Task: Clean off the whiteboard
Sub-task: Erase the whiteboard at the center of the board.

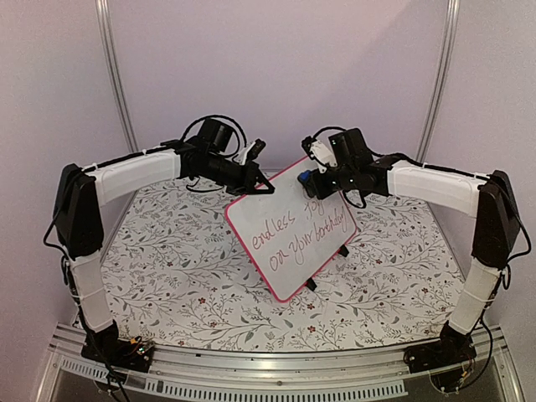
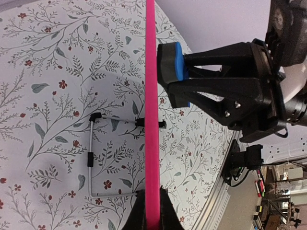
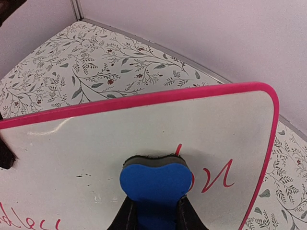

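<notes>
The whiteboard point(image 1: 261, 216) has a pink frame and stands tilted on two black feet at the table's middle, with red handwriting point(image 1: 301, 230) across its face. My left gripper point(image 1: 261, 186) is shut on the board's upper left frame. In the left wrist view the pink edge point(image 2: 151, 96) runs between the fingers of that gripper point(image 2: 152, 194). My right gripper point(image 3: 154, 201) is shut on a blue eraser point(image 3: 156, 179). The eraser's dark felt side presses against the whiteboard's face point(image 3: 96, 139), beside the red letters point(image 3: 216, 175). The eraser point(image 2: 169, 62) also shows from the side, touching the board.
A wire stand point(image 2: 91, 158) props the board from behind on the floral tablecloth point(image 1: 167, 268). Black feet point(image 1: 311, 285) rest on the cloth. A metal rail point(image 1: 276, 368) runs along the near edge between the arm bases, and pale walls close in the back.
</notes>
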You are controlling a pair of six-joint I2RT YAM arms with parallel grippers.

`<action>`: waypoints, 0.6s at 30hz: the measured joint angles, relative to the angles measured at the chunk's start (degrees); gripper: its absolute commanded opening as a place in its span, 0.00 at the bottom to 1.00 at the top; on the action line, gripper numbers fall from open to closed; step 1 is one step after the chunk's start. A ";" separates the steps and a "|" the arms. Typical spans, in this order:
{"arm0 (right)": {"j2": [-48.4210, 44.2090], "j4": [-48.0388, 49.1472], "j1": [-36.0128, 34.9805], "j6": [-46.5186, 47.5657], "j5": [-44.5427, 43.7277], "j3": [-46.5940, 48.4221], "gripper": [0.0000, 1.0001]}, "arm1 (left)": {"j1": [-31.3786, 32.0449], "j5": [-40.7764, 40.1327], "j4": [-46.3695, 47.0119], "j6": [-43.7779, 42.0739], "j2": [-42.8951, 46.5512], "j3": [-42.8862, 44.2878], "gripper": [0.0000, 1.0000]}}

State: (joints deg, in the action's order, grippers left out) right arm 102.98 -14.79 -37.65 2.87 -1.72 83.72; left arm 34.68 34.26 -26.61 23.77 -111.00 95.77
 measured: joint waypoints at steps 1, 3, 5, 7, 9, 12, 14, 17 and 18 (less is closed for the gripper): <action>0.20 0.15 0.02 0.07 0.15 0.00 0.02 | 0.00 0.00 0.02 0.02 0.00 -0.02 0.00; 0.39 0.68 0.02 0.20 0.37 -0.11 0.02 | -0.02 0.02 0.04 0.17 0.00 -0.04 0.00; 0.39 1.40 0.09 0.31 0.50 -0.35 0.02 | -0.02 0.04 0.04 0.22 0.00 -0.04 0.00; 0.37 2.27 0.11 0.37 0.59 -0.92 0.02 | -0.02 0.04 0.02 0.28 0.00 -0.07 0.00; 0.37 3.28 0.15 0.39 0.59 -1.60 0.02 | -0.04 0.07 0.02 0.37 0.00 -0.13 0.00; 0.35 5.03 0.17 0.37 0.61 -2.80 0.02 | -0.09 0.02 -0.04 0.70 0.00 -0.15 0.00; 0.26 5.99 0.17 0.35 0.59 -3.52 0.02 | -0.09 0.02 -0.09 0.81 0.00 -0.17 0.00; -0.07 6.88 0.17 0.33 0.61 -4.44 0.01 | -0.09 0.02 -0.07 0.90 0.00 -0.20 0.00; -0.20 7.10 0.17 0.31 0.61 -4.87 0.01 | -0.09 0.02 -0.07 0.90 0.00 -0.22 0.00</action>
State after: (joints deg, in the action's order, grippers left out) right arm 102.78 -7.68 -37.47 3.18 -1.10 78.85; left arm 34.59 34.28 -26.68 24.67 -111.00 95.55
